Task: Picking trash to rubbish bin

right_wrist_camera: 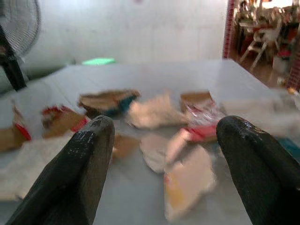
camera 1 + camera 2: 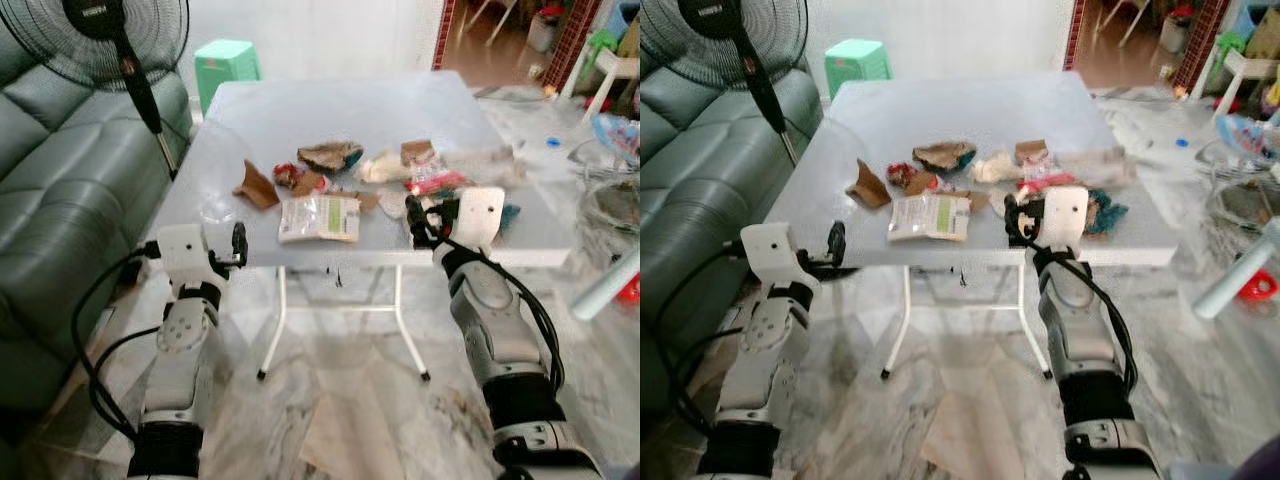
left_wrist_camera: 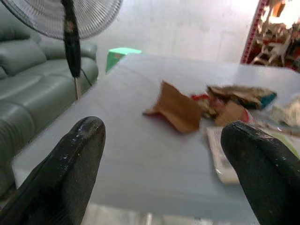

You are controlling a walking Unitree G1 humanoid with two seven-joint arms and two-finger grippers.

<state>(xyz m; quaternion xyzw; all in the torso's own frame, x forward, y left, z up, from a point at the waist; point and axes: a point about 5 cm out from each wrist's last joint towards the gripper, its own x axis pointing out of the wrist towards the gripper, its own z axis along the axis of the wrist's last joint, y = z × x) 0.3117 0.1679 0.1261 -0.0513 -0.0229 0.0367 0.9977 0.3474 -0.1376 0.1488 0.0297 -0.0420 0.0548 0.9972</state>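
left gripper (image 2: 238, 246) fingers spread, empty, at the surface's (image 2: 380, 110) near left edge | brown scrap (image 2: 256, 186) and plastic packet (image 2: 319, 217) in the middle | right gripper (image 2: 414, 222) fingers apart over the trash pile (image 2: 420, 172) near right, I'd go low, pinch one wrapper | can't spot a bin

Head pair high and looking down; wrist cameras low at the near edge.

Both eye views look forward and down from the head onto the grey surface (image 2: 330, 110), sharing the scattered trash (image 2: 318, 217), sofa and fan. The left wrist view looks between its left pincer (image 3: 164, 173) fingers, low across the near edge toward the brown scrap (image 3: 177, 108). The right wrist view, through the right pincer (image 1: 164, 168), sits close above the wrappers.
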